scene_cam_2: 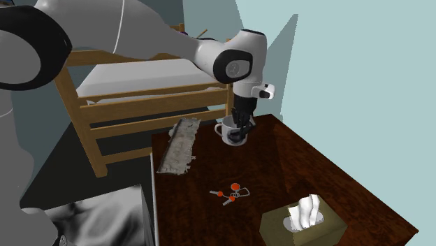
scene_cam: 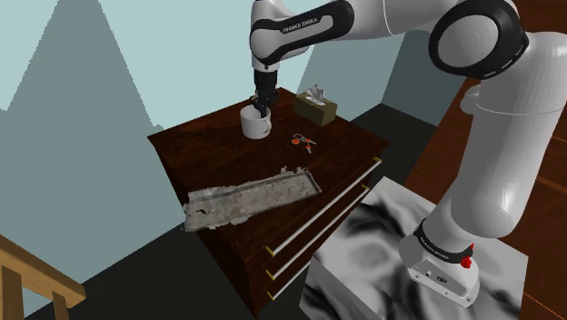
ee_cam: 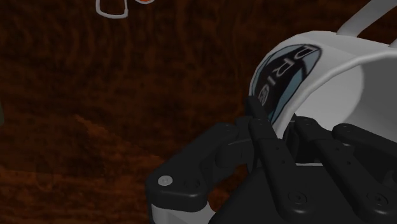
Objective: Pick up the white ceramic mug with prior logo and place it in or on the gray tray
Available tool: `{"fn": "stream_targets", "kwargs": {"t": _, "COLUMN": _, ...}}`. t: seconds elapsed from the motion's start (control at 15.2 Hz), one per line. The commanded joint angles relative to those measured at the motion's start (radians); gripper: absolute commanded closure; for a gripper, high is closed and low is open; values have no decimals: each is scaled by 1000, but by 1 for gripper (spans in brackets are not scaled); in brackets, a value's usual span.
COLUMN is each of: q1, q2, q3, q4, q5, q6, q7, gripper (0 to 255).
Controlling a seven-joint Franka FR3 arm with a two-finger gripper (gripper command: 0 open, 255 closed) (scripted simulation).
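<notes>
One mug (scene_cam: 256,125), white with a dark-lettered logo patch, stands on the brown dresser (scene_cam: 209,155), toward its far side in the shoulder view, and my claw (scene_cam: 263,107) comes straight down into its mouth. Seen from my wrist, one black finger (ee_cam: 257,118) lies against the outside wall right on the logo and the other reaches inside the cup. They are drawn narrow, pinching the mug's wall between them. One grey mottled tray (scene_cam: 254,195), long and shallow, lies along the near edge, well apart from the mug. One olive tissue box (scene_cam: 315,106) sits well away from the mug, and one bunch of red-tagged keys (scene_cam: 303,140) lies roughly between mug and tissue box.
</notes>
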Motion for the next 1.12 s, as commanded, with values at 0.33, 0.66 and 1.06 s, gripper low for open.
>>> {"fn": "stream_targets", "kwargs": {"t": 0.33, "q1": 8, "q2": -44, "q3": 6, "q4": 20, "q5": 2, "q6": -63, "q7": 16, "gripper": 255}}
{"fn": "stream_targets", "kwargs": {"t": 0.66, "q1": 52, "q2": -181, "q3": 39, "q4": -161, "q5": 12, "q6": -16, "q7": 91, "gripper": 255}}
{"fn": "stream_targets", "kwargs": {"t": 1.06, "q1": 107, "q2": -322, "q3": 90, "q4": -328, "q5": 32, "q6": 17, "q7": 188, "gripper": 255}}
